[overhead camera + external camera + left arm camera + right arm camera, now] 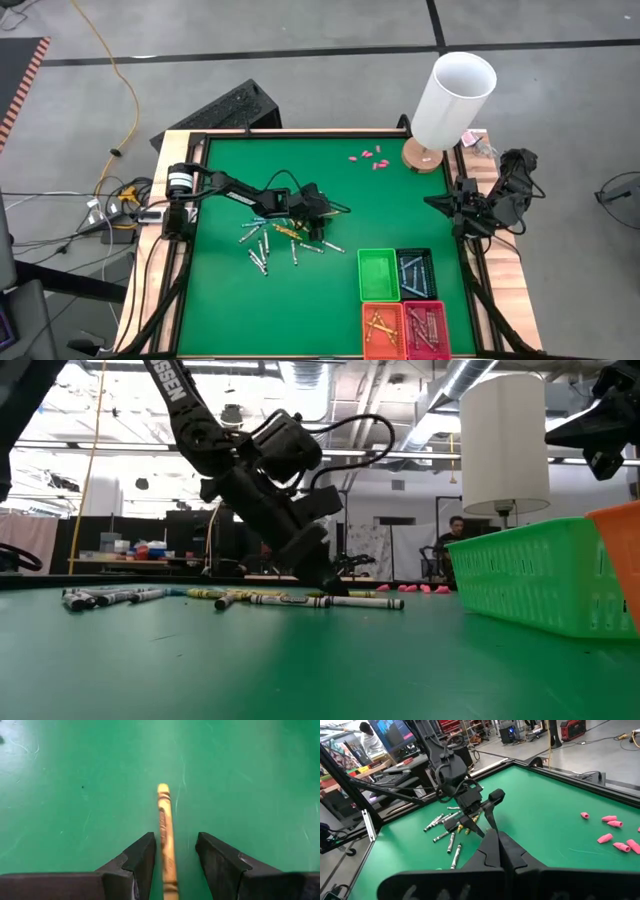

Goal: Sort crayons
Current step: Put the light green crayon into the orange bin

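A yellow-orange crayon (pixel 165 830) lies flat on the green table, running lengthwise between the two fingers of my left gripper (pixel 175 841). That gripper is open, slants down toward the table and stands close on either side of the crayon; I see no touch. It shows at the right edge of the loose crayons (pixel 270 240) in the high view, as left gripper (pixel 326 218), with its tips near the table (pixel 330 585). My right gripper (pixel 499 845) is shut on nothing and waits raised at the table's right edge (pixel 440 203).
Several loose crayons (pixel 250 599) lie on the table. Four bins stand near the front right: green (pixel 378 275), dark with blue crayons (pixel 415 272), orange (pixel 383 328), red (pixel 427 328). Pink stubs (pixel 368 157) and a white lamp (pixel 452 100) are at the far right.
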{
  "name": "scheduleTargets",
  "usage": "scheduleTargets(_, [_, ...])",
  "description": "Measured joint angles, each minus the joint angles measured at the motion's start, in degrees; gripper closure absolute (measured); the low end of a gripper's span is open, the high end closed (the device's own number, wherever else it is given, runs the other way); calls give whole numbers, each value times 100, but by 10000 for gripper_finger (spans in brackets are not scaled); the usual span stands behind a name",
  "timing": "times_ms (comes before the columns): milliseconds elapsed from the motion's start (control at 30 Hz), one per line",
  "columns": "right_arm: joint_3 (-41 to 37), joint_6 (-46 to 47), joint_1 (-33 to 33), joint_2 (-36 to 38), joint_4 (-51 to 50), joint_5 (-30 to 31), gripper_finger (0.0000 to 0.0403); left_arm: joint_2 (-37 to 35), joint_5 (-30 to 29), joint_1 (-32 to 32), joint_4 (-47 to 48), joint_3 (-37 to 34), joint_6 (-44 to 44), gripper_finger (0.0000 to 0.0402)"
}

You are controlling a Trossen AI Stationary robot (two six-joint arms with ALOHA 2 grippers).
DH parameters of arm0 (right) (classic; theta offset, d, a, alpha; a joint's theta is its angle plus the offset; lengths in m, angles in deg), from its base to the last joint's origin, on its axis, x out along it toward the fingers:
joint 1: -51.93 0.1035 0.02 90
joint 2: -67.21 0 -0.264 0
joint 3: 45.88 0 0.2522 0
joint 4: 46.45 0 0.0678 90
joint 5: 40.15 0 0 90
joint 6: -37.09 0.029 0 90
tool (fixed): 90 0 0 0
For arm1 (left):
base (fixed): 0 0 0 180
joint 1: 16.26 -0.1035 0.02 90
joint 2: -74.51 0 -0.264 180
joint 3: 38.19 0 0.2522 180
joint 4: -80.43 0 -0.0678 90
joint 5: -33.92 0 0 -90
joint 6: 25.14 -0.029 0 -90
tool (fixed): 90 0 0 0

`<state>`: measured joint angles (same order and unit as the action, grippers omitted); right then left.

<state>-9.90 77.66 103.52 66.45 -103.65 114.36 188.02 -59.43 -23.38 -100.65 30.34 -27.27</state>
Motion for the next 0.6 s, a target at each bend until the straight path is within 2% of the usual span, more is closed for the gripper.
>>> scheduleTargets(200, [0,0,0,2,6,0,403,136,2,19,-63,15,330,272])
scheduleTargets(300, [0,0,0,2,4,2,403,146,-143,39,-51,15,409,309])
scheduleTargets(433, [0,0,0,2,2,2,403,153,-192,42,-16,15,510,381])
scheduleTargets(600, [0,0,0,2,4,2,403,52,-425,70,-79,7,762,390])
